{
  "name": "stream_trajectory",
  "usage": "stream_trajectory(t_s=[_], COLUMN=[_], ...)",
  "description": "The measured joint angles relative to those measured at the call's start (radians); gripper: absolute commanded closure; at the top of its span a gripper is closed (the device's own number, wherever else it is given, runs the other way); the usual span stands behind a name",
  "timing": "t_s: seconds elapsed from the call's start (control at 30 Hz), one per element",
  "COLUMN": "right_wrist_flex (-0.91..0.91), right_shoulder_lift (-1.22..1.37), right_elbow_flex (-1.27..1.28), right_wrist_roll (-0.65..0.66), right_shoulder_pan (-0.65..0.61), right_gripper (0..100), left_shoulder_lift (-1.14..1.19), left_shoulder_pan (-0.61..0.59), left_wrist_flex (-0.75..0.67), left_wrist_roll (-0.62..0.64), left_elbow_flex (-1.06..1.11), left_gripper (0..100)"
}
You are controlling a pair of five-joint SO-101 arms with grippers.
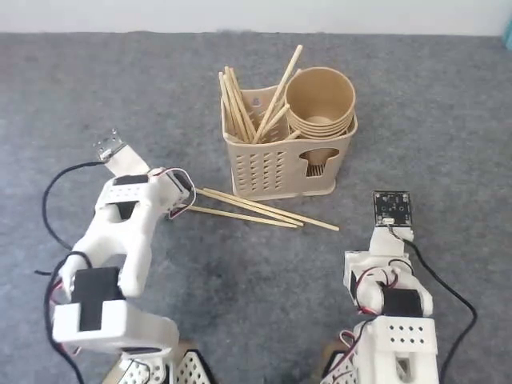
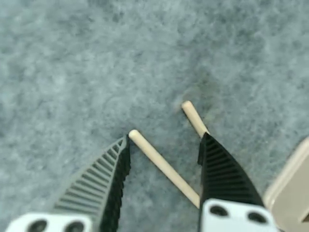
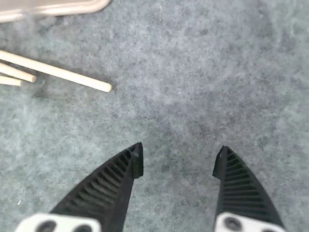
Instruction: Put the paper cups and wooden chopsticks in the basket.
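A beige slotted basket [image 1: 276, 172] stands at the middle back, holding a stack of paper cups [image 1: 320, 100] and several wooden chopsticks [image 1: 244, 104]. Three loose chopsticks [image 1: 260, 210] lie on the carpet in front of the basket. My left gripper [image 2: 164, 142] is open low over their left ends, one chopstick [image 2: 161, 164] between its fingers and another chopstick end [image 2: 193, 116] by the right finger. My right gripper [image 3: 178, 157] is open above bare carpet, with chopstick tips [image 3: 63, 77] ahead of it. The left arm [image 1: 136, 216] is left of the chopsticks.
Grey carpet [image 1: 256, 304] covers the table. The basket corner [image 2: 289, 188] shows beside my left gripper and its base edge [image 3: 53, 8] ahead of my right. The right arm [image 1: 392, 272] sits at the front right. Cables trail by both arms.
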Motion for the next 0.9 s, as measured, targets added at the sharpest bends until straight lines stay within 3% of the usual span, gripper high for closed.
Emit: stream_trajectory(t_s=[0.13,0.3,0.73,0.9], right_wrist_flex=[0.0,0.0,0.0,0.0], right_shoulder_lift=[0.0,0.0,0.0,0.0], right_elbow_flex=[0.0,0.0,0.0,0.0], right_wrist_roll=[0.0,0.0,0.0,0.0], right_shoulder_pan=[-0.026,-0.029,-0.005,-0.008], right_gripper=[75.3,75.3,75.3,75.3], left_shoulder_lift=[0.005,0.009,0.014,0.015], left_shoulder_pan=[0.0,0.011,0.017,0.018], left_wrist_flex=[0.002,0.003,0.005,0.097], left_wrist_roll=[0.0,-0.006,-0.008,-0.008], left_elbow_flex=[-0.005,-0.017,-0.025,-0.077], left_gripper=[82,100,99,99])
